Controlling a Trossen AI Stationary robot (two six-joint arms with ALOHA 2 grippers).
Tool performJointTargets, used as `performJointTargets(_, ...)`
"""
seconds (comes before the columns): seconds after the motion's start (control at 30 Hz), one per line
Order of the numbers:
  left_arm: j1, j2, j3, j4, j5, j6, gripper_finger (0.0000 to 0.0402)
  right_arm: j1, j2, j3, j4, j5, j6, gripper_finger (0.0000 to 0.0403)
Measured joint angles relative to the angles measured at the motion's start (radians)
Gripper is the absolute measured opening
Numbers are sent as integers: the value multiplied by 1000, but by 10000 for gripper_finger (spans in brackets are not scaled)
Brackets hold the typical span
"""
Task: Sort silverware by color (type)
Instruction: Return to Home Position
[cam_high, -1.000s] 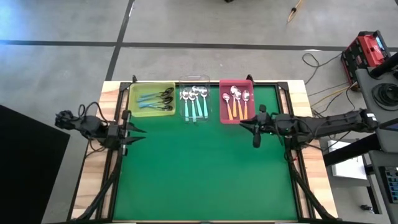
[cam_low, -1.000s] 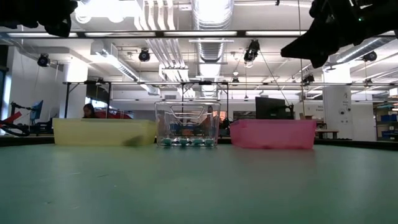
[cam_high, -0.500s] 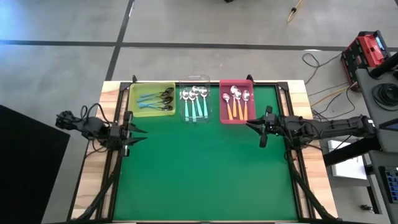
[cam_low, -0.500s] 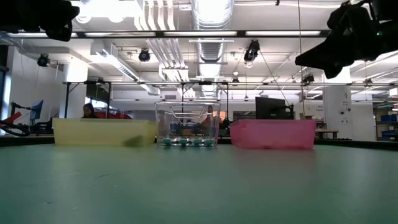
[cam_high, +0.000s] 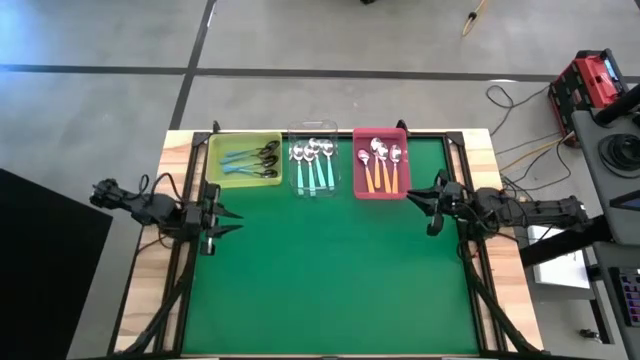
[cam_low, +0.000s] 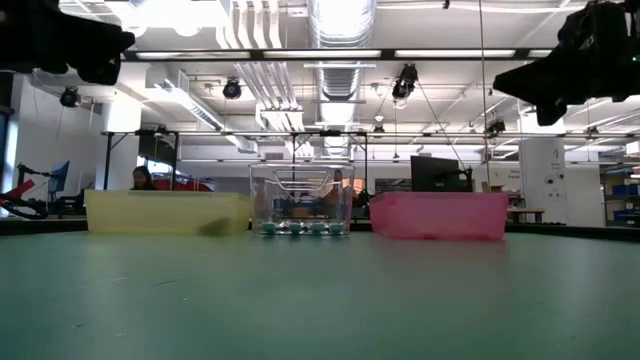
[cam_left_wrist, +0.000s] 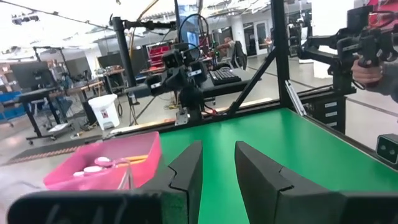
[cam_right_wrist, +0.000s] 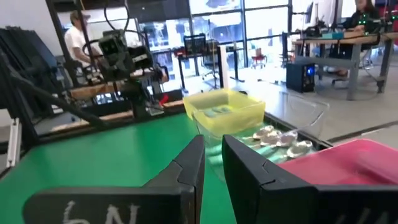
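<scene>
The silverware lies in three bins along the table's far edge. Teal spoons with dark bowls (cam_high: 250, 160) are in the yellow bin (cam_high: 216, 172), teal spoons with silver bowls (cam_high: 312, 170) in the clear bin (cam_high: 314, 130), and orange-handled spoons (cam_high: 381, 172) in the pink bin (cam_high: 404, 165). My left gripper (cam_high: 232, 218) (cam_left_wrist: 217, 149) hovers at the table's left edge, pointing level across the mat. My right gripper (cam_high: 420, 203) (cam_right_wrist: 212, 142) hovers near the right edge, beside the pink bin. Both are open by a narrow gap with nothing between the fingers.
The green mat (cam_high: 330, 270) spreads bare between the two grippers and toward the near edge. Black frame posts (cam_high: 462, 165) stand at the table's corners. A person's hand (cam_left_wrist: 372, 71) shows beyond the table in the left wrist view.
My right gripper has drawn back toward the table's right edge, away from the pink bin, and sunk a little. My left gripper has sunk slightly at the left edge. The spoons and bins have not moved.
</scene>
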Motion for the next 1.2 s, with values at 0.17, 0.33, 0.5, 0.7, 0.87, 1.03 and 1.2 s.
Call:
performJointTargets(0.17, 0, 0, -46, 46, -14, -19, 77, 0, -52, -31, -33, -2, -6, 47)
performJointTargets(0.33, 0, 0, -125, 134, -14, -30, 77, 0, -86, -75, -37, -16, -8, 47)
performJointTargets(0.5, 0, 4, -132, 150, -14, -56, 78, 0, -90, -78, -29, -83, -37, 47)
performJointTargets(0.7, 0, 19, -133, 148, -19, -49, 78, 0, -81, -77, -42, -80, -139, 44)
performJointTargets(0.87, 0, 44, -133, 148, -24, -53, 78, 0, -81, -77, -44, -79, -223, 26)
performJointTargets(1.03, 0, 47, -133, 170, -94, -71, 78, 0, -76, -77, -45, -79, -271, 20)
performJointTargets(1.2, 0, 55, -128, 175, -96, -76, 78, 0, -75, -77, -45, -79, -293, 20)
